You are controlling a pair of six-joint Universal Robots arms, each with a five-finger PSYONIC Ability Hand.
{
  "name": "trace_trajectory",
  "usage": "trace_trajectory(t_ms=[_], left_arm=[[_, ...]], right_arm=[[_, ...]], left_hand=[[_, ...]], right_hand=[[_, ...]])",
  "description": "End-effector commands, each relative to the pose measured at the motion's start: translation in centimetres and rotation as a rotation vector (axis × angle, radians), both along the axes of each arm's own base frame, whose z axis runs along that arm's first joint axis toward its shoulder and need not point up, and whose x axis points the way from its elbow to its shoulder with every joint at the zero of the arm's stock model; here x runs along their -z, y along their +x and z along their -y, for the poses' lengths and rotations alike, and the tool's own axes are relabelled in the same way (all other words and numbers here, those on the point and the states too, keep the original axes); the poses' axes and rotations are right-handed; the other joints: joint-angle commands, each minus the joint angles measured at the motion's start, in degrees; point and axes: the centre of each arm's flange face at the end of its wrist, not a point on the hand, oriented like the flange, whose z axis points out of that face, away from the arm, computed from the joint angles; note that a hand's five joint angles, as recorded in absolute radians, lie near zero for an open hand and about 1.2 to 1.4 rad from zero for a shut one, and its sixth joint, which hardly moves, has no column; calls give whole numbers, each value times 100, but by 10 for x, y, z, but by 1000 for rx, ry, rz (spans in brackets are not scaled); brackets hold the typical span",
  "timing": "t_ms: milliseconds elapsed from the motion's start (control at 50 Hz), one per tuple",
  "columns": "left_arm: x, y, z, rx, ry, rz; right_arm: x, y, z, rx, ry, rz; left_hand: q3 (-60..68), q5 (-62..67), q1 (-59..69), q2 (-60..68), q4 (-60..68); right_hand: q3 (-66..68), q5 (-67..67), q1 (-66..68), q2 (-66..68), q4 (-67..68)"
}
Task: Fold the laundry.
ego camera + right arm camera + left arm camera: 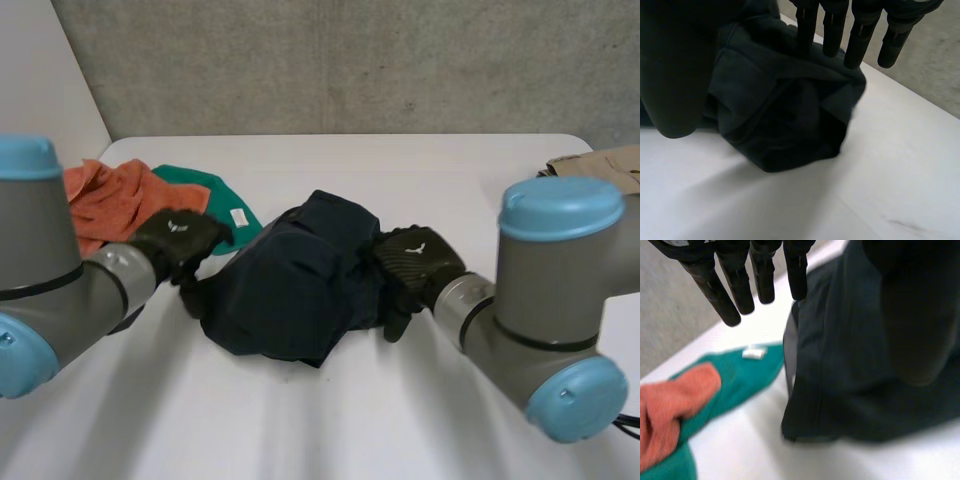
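Lying bunched at the centre of the head view on the white table (pixel 420 170): dark navy garment (pixel 290 280), rumpled into a thick heap, no clean fold visible. Runs with its long axis across the frame, lower left to upper right, so one end faces each arm. Judged not yet folded; probably needs spreading flat first.

Flanked at the left end by the left hand (pixel 180 238), centre-left of the frame. Seen from the left wrist: fingers (pixel 722 295) straight and spread, hanging over bare table just beside the garment's edge, not touching it; thumb out over the dark cloth, contact impossible to tell. Holds nothing, as far as can be seen.

Met at the right end by the right hand (pixel 415 262), centre-right of the frame. Seen from the right wrist: fingers (pixel 832 30) straight, tips resting on the top fold of the bundle, thumb held apart beside it, nothing pinched. Nearer of the two, then, and in contact.

Turns, for the coming move, on that layout: garment between the two hands, each end within reach, left hand with a small gap to close toward frame centre.

Farther out, upper left of the frame: green cloth (pixel 215 195) with a white tag (pixel 238 217), just beside the left hand, and orange cloth (pixel 105 200) overlapping it. At the right edge, well apart: beige garment (pixel 600 160).
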Motion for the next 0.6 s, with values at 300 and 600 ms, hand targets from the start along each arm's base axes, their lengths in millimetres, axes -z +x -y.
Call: trace_trajectory(t_ms=[300, 600], left_arm=[[72, 11, 39, 167, -84, 208], [91, 1, 52, 162, -120, 230]], right_arm=[[25, 9, 0, -15, -54, -87], [19, 10, 2, -14, -86, -76]], left_hand=[[1059, 1024, 974, 1061, 1033], [2402, 2367, 2317, 2404, 2376]], right_hand=[[-676, 66, -202, -123, -145], [-642, 100, -169, -90, -111]])
